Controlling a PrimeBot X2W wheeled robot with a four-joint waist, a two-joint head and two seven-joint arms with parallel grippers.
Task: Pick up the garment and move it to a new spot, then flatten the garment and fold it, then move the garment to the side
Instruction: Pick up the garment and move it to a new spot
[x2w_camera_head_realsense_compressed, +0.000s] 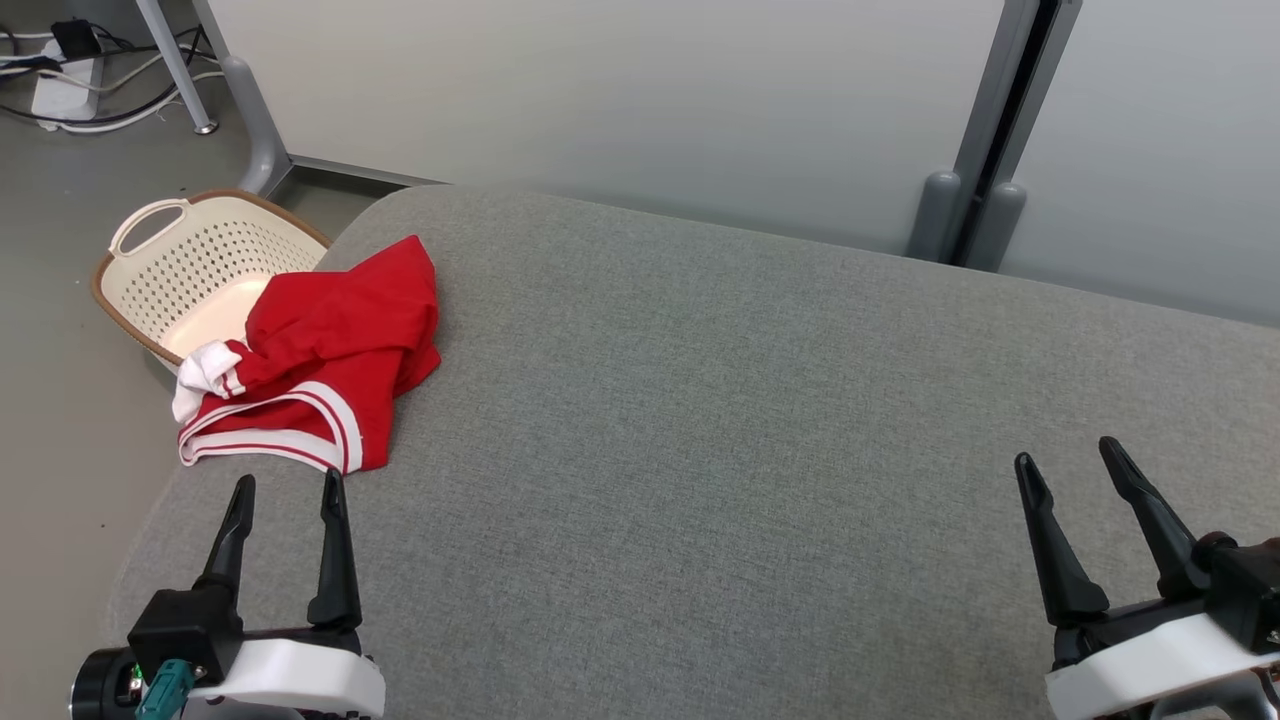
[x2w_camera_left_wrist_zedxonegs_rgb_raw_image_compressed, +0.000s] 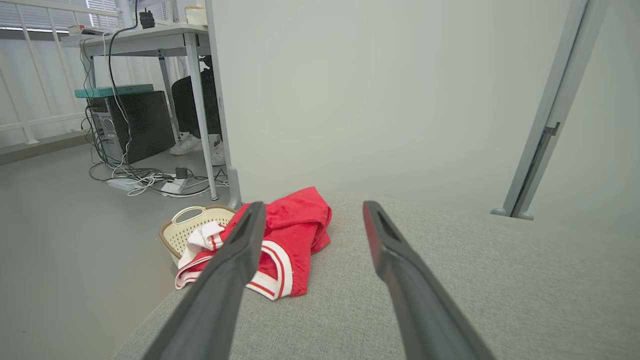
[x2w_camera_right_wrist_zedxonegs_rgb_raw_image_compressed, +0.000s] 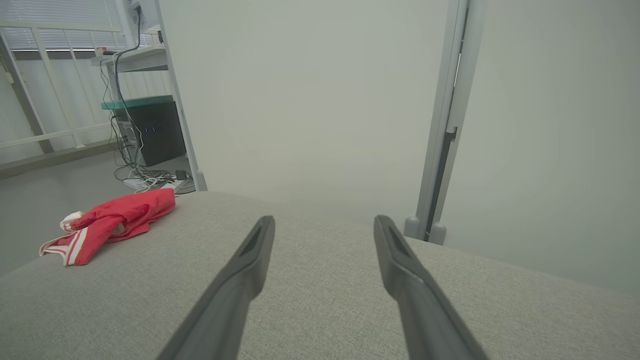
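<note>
Left pincer (x2w_camera_head_realsense_compressed: 289, 480): fingers apart, empty, over the grey padded worktop (x2w_camera_head_realsense_compressed: 700, 400), on the near side of the basket (x2w_camera_head_realsense_compressed: 180, 275). Right pincer (x2w_camera_head_realsense_compressed: 1066, 452): fingers apart, empty, well apart from the basket, across the worktop from it.

Garment (x2w_camera_head_realsense_compressed: 340, 340): red, white stripe trim. Crumpled in a heap on the worktop corner just beside the basket. A white cuff or collar piece hangs past the worktop edge, over the basket's rim. Not yet picked up, so step one of the task is pending.

Handling (judgement):
- Light, soft and limp. It will drape and unfold under its own weight once lifted.
- Knit-looking cloth on a textured cover, so it probably drags rather than slides. Lift clear before carrying.
- Not fragile. A firm pinch is fine.

Where to grip (judgement):
- The striped hem on the side away from the basket looks like doubled cloth, thicker and easier to pinch. The left pincer is the closer of the two.
- Avoid the white piece over the basket's rim. A miss there could tip the heap into the basket.
- A single-layer pinch risks trailing folds. Take a raised ridge.
</note>
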